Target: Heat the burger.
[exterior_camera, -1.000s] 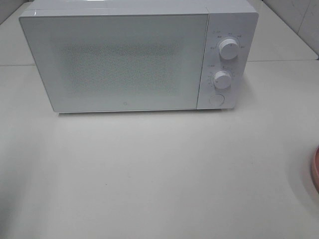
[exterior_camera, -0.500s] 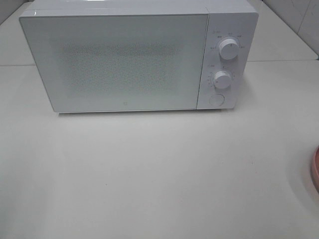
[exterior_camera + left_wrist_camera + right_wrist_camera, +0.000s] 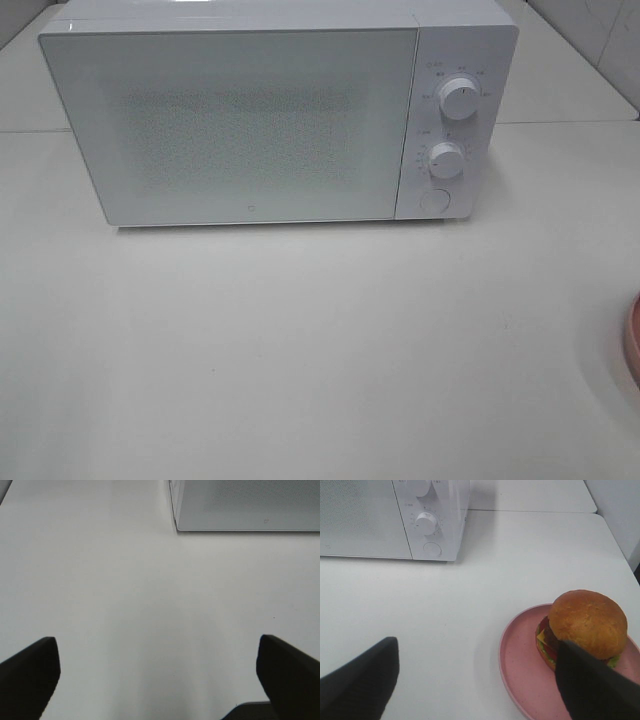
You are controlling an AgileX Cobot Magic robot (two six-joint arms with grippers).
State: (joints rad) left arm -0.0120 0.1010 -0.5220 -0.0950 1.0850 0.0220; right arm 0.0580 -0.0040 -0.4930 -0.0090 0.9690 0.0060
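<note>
The burger with its golden-brown bun sits on a round pink plate on the white table, to the right of the microwave. My right gripper hovers open above the table just beside the plate. One of its dark fingers overlaps the burger's near side in the right wrist view, and nothing is between the fingers. My left gripper is wide open over bare table in front of the microwave's left corner. The white microwave has its door shut. Neither gripper shows in the exterior high view.
The microwave's two dials and round button sit on its right panel. Only the pink plate's rim shows at the right edge of the exterior high view. A wall borders the table at far right.
</note>
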